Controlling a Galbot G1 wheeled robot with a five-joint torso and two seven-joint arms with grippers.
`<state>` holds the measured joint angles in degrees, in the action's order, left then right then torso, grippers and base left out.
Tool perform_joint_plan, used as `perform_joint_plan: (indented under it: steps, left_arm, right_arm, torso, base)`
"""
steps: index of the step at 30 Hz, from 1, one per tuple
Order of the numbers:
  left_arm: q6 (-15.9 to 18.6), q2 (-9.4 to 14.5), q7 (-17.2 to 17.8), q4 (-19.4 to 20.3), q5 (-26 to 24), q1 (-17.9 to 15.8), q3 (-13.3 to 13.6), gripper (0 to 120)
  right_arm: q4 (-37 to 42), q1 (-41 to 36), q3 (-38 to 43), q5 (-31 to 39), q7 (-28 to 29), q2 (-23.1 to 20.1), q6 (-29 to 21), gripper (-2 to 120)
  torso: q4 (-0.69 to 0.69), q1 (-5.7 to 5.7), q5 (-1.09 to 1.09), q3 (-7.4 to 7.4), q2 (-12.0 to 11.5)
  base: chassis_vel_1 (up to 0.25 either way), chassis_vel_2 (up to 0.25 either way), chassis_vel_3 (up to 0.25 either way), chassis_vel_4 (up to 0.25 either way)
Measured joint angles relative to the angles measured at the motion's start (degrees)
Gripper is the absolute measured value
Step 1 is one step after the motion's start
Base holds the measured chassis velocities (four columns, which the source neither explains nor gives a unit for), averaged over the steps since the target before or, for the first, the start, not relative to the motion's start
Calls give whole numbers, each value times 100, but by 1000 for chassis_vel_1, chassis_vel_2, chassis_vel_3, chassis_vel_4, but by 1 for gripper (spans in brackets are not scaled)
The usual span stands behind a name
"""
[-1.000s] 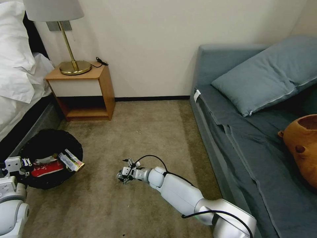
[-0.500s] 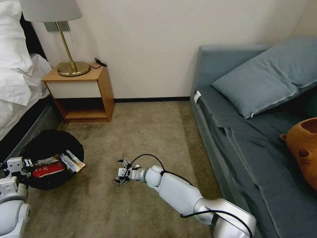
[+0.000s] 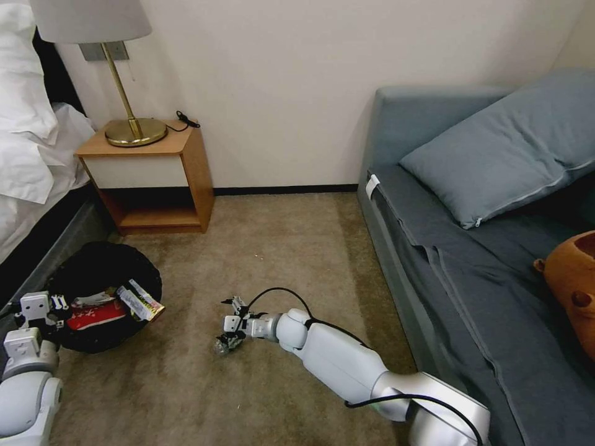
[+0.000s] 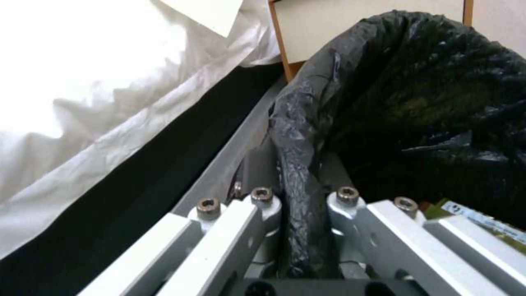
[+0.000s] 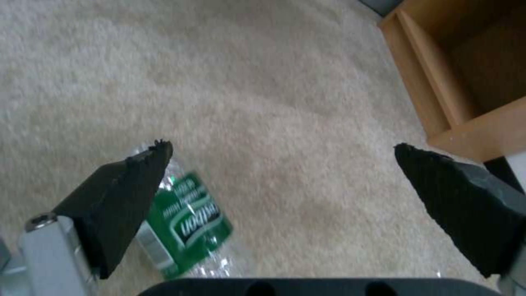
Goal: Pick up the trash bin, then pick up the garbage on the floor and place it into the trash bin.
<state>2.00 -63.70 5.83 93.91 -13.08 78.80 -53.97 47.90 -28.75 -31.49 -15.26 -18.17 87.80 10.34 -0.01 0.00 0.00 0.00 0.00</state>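
The left gripper (image 4: 298, 205) pinches the bag-lined round black trash bin's (image 3: 102, 266) rim. The wide-open, empty right gripper (image 5: 279, 185) hovers off-centre over the clear green-labelled plastic bottle (image 5: 186, 224) on the carpet. One finger (image 5: 118, 197) could land on the bottle and roll it away.

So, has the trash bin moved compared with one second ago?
Yes, slightly: the trash bin, held by the left gripper, is now nearer the nightstand.

Colours noted. Trash bin (image 3: 99, 272), lower left of the head view: black, lined with glossy black plastic. Inside it, a red-and-white snack packet (image 3: 94, 317) and a gold-brown bar wrapper (image 3: 142, 302) are seen. Bottle (image 5: 186, 224): clear, with a green label lettered in white. Carpet (image 3: 273, 248): beige. Sofa (image 3: 471, 279): grey-blue. Nightstand (image 3: 152, 176): light wood with a cream front. Right gripper (image 5: 279, 181) pads: black.
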Motion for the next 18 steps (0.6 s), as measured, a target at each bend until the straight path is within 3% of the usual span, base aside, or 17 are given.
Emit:
perform_joint_plan:
  steps: [11, 18]
  left_arm:
    - [1, -6, -51, -65, -2, -20, 35, 4]
    - [-5, -1, -102, -5, -16, 80, -10, 4]
  right_arm:
    - [183, 22, -101, -339, -121, -209, 7, 100]
    - [-26, 63, -7, -938, -434, 61, 126, 100]
  torso:
    - [0, 0, 0, 0, 0]
    - [2, 0, 0, 0, 0]
  base:
    - [-2, 6, 9, -6]
    - [0, 0, 0, 0]
